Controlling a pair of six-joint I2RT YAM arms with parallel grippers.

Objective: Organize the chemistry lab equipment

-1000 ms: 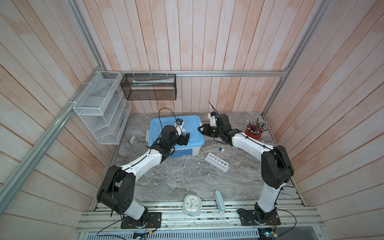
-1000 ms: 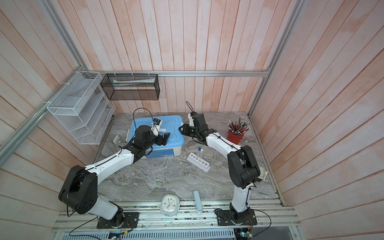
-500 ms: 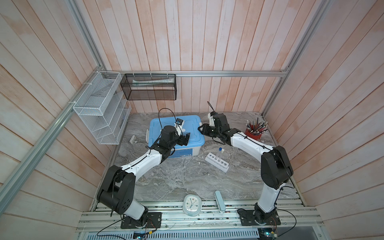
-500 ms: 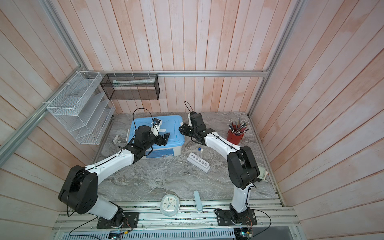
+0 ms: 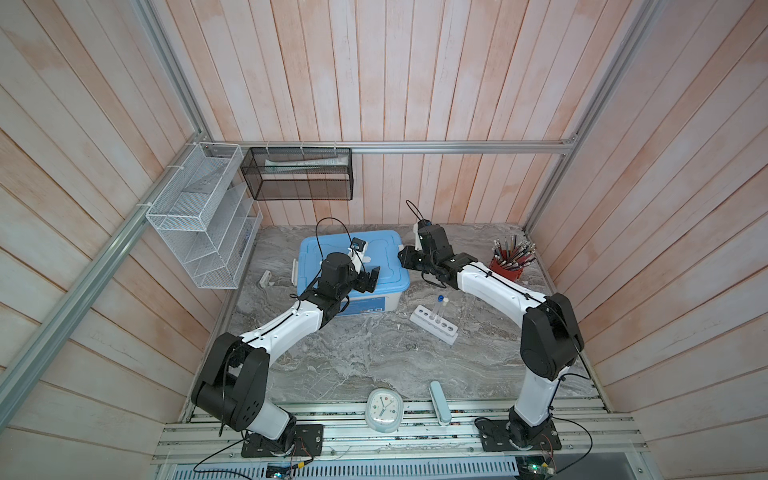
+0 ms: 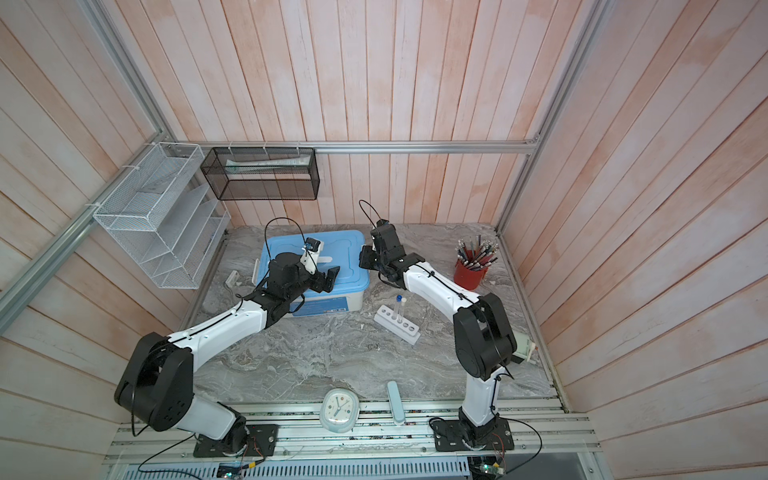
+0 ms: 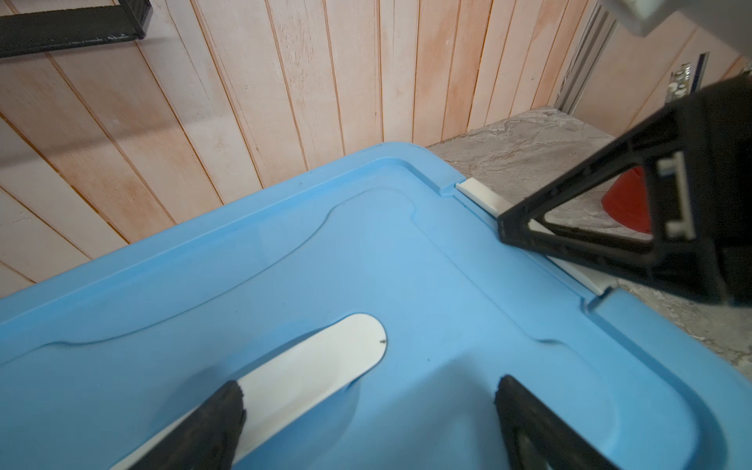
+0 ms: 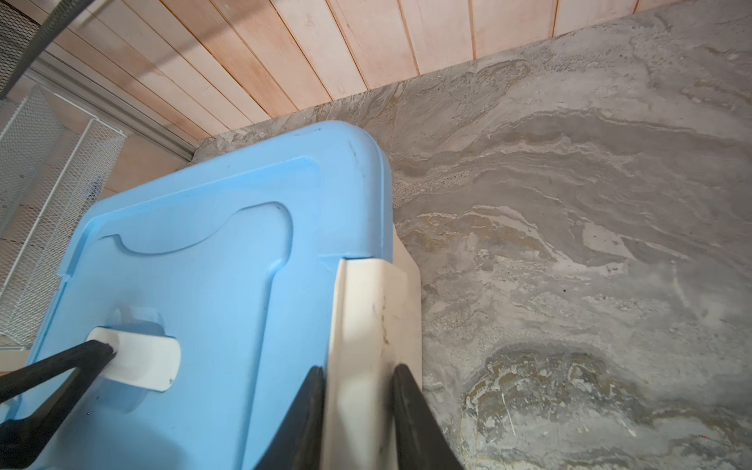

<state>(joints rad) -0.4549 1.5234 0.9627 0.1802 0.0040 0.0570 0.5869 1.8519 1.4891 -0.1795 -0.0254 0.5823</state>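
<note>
Clamped on white latch [image 8: 366,309], right gripper [image 8: 358,369]; wide over lid handle [image 7: 317,362], left gripper [image 7: 368,386]. Apparently unlatching box [image 5: 382,253]; needs outward pull.

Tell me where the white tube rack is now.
In both top views the rack lies on the table right of centre, off the near right corner of the blue-lidded box, two tubes standing in it.

Both arms reach toward frame centre. Left gripper [image 5: 369,279] gapes wide; right gripper [image 5: 404,258] pinches a latch [image 8: 366,317].

Soft even light; wrist-view edges perhaps distorted.
</note>
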